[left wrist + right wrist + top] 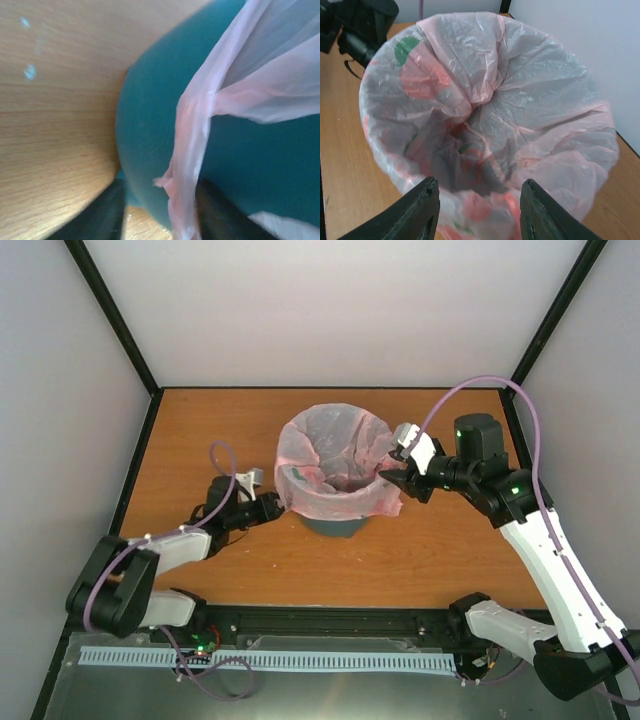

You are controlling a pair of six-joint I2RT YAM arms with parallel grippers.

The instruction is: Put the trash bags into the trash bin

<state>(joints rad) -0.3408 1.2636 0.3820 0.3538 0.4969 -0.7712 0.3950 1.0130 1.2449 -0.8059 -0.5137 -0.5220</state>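
The teal trash bin [336, 526] stands mid-table, and the pink trash bag [335, 452] lines it, folded out over the rim. My left gripper [272, 506] sits low against the bin's left side. Seen from the left wrist, its fingers [100, 220] stand apart before the teal wall [150, 125], and a hanging strip of the bag [192, 150] falls between them, close to the right finger. My right gripper [396, 473] is at the bin's right rim. In the right wrist view it is open [480, 205], with the bag's rim [520, 100] bulging between the fingers, which do not pinch it.
The wooden table [200, 420] is fenced by black frame posts and grey walls on three sides. The left arm's dark wrist [362, 25] shows beyond the bin in the right wrist view. A metal rail runs along the near edge [300, 660].
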